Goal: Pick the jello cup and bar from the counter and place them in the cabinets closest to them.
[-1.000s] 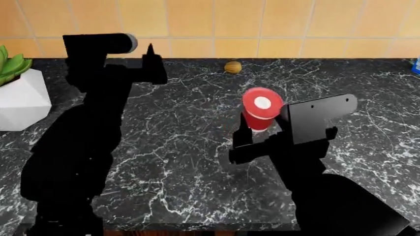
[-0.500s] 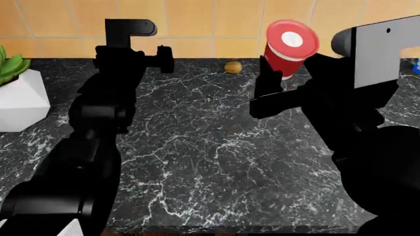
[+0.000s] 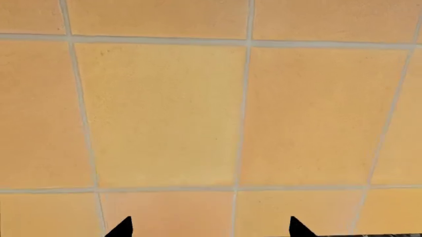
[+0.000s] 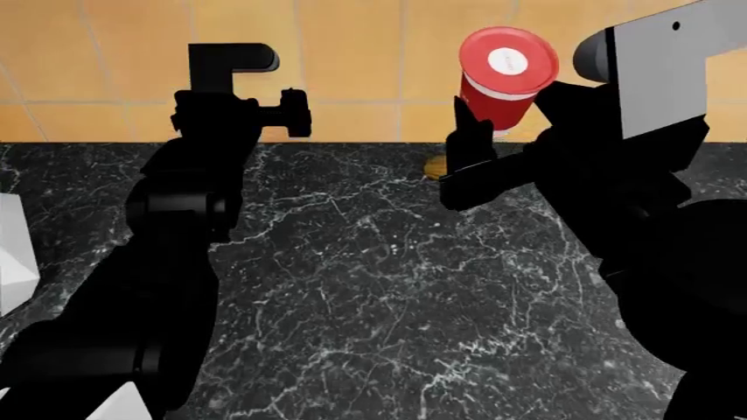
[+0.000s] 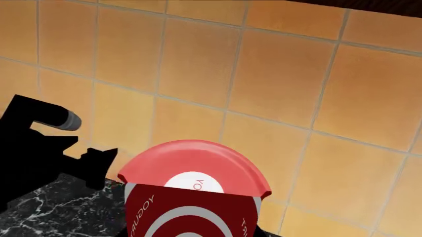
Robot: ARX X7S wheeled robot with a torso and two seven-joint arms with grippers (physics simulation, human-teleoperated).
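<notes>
Right gripper (image 4: 485, 140) clenched on the cup (image 4: 502, 77), held high off the counter (image 4: 373, 289), presumably for cabinet placement; left gripper (image 4: 292, 112) empty, jaws parted.

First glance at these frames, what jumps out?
The red jello cup held high in the right gripper, clear of the black marble counter and set against the orange tiled wall. The left gripper is raised too, empty, facing the tiles.
</notes>
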